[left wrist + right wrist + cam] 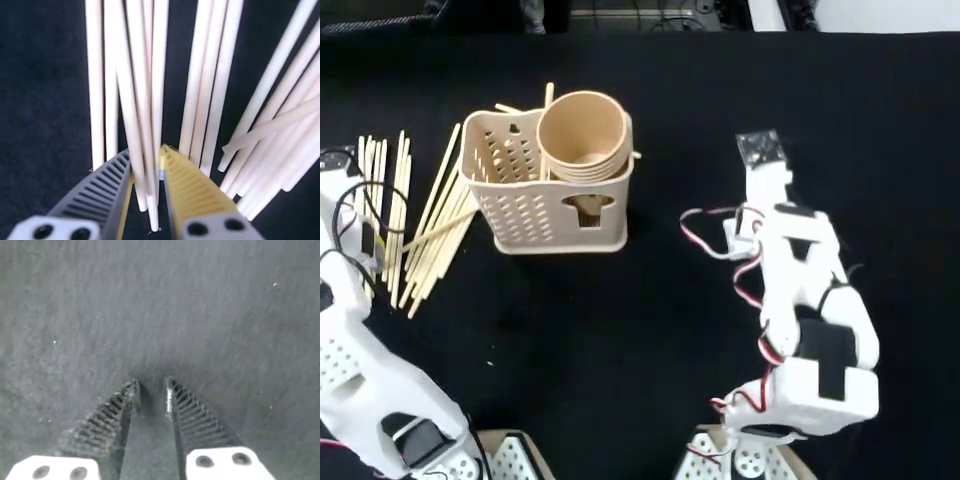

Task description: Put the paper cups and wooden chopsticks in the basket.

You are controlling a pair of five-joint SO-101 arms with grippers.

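From the high view, the paper cups (582, 135) already sit stacked in the right side of the basket (530, 215), which stands left of the desk's (650, 330) middle. A few sticks poke out behind them. Most of the wooden chopsticks (430, 215) still lie on the desk to the basket's left, some leaning on its wall. Your left arm (365, 385) reaches up over the leftmost bunch, and the right pincer (760, 148) rests well to the right.

From the left wrist view, your left pincer (146, 150) is clamped on two or three chopsticks near their ends, with the others lying loose on either side. I judge you are mid-pickup. Next, lift them free of their neighbours, carry them right and drop them into the open left side of the basket.

From the right wrist view, the right pincer is slightly ajar over bare desk, holding nothing.
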